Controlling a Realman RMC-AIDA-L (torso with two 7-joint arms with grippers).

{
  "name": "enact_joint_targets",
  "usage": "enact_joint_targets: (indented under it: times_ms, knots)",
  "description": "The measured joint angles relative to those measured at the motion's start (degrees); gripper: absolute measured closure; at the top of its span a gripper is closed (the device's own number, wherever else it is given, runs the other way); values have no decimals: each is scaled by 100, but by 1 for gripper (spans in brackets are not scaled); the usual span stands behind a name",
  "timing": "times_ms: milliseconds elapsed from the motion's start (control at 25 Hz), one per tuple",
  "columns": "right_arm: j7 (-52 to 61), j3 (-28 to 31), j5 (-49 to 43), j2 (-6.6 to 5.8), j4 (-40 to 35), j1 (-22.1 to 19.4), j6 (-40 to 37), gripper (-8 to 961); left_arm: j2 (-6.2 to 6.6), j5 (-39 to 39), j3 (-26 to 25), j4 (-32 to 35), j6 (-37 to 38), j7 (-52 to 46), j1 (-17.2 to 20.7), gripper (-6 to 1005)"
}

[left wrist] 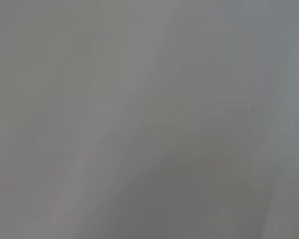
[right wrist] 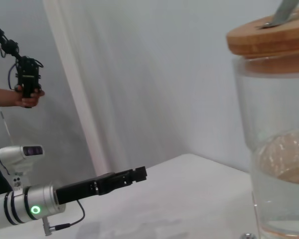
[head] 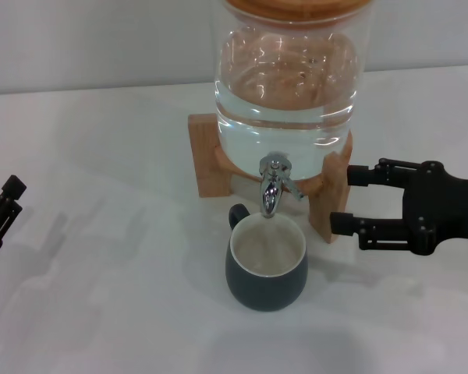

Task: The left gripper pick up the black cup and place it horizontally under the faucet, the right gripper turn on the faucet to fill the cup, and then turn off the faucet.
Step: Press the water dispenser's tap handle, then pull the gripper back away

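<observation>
glass jar [head: 292, 70] top cropped (left wrist blurred)

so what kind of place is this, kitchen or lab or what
Probably a robot test setup, not a kitchen: a bare white table holding only a glass jar on a wooden stand and a black cup, plain pale backdrop, and a person's hand holding a controller.

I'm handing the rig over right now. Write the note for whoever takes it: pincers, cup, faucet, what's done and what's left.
Left pincer: pulled back to the table's left edge, empty, far from the cup.
Right pincer: open, empty, just right of the faucet, beside the wooden stand, not touching the lever.
Black cup: upright on the table directly under the spout, handle toward the glass jar.
Done: cup placed.
Cannot tell: whether water is flowing, or how full the cup is.
Left: check the fill, then make sure the faucet ends closed.
</observation>
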Motion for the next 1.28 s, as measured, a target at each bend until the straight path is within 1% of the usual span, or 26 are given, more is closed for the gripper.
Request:
enact_joint_targets:
  times_ms: [200, 320, 480, 840, 1080, 1280]
  knots:
    - [-7, -279, 31, 4, -133, -132, -200, 163, 0, 1, 0, -1, -15, 0, 0, 391]
    - [-8, -564, -59, 37, -472, -382, -556, 164, 0, 10, 0, -5, -49, 2, 0, 391]
    - [26, -912, -109, 36, -860, -654, -1028, 166, 0, 9, 0, -40, -84, 28, 0, 391]
    - [346, -1591, -495, 39, -1209, -826, -1891, 169, 26, 10, 0, -62, -141, 100, 0, 390]
    - [533, -1888, -656, 41, -1563, -1096, -2576, 171, 54, 11, -62, -60, -144, 218, 0, 390]
    - [832, -2343, -1159, 39, -1942, -1274, -3192, 173, 80, 10, -71, -12, -127, 264, 0, 390]
